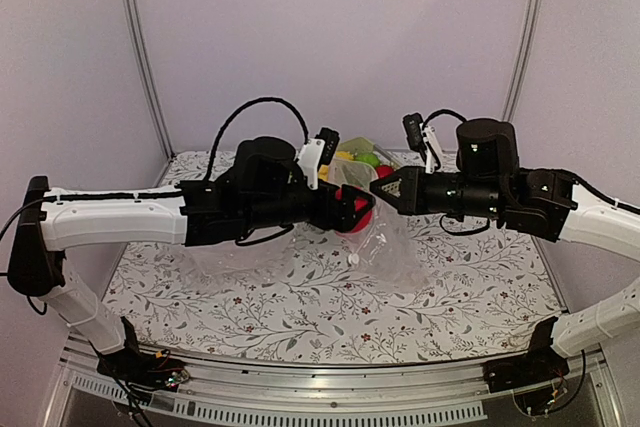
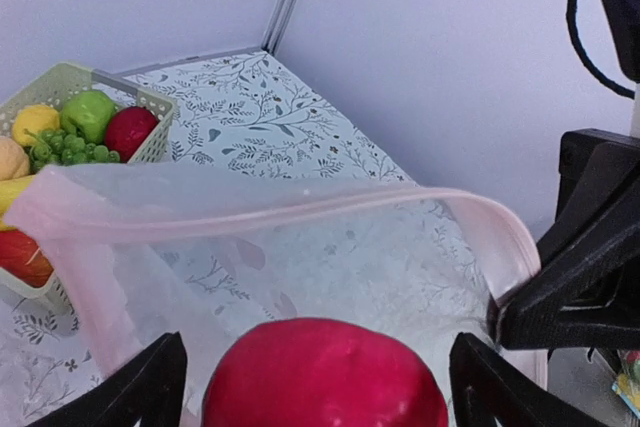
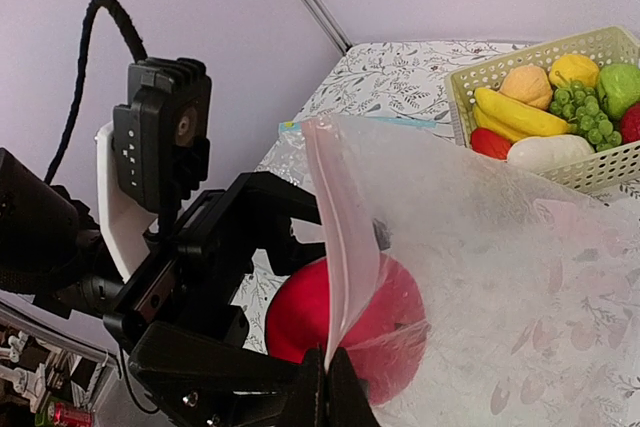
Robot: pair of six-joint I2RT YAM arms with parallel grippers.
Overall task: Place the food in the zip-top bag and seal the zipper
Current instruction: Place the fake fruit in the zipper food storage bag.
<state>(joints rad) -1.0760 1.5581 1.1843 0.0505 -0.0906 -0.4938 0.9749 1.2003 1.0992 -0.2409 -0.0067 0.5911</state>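
Middle of the table (image 1: pixel 300 327) is jammed: left gripper (image 1: pixel 358 209) and right gripper (image 1: pixel 378 190) meet nose to nose there, with the zip-top bag (image 1: pixel 395 247) hanging between them. Basket (image 1: pixel 365 150) blocks the far edge behind. Near edge and both side edges have room.

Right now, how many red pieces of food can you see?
3. A big one sits between the left pincer's fingers at the bag's mouth; an apple and another red piece lie in the basket. More may be hidden.
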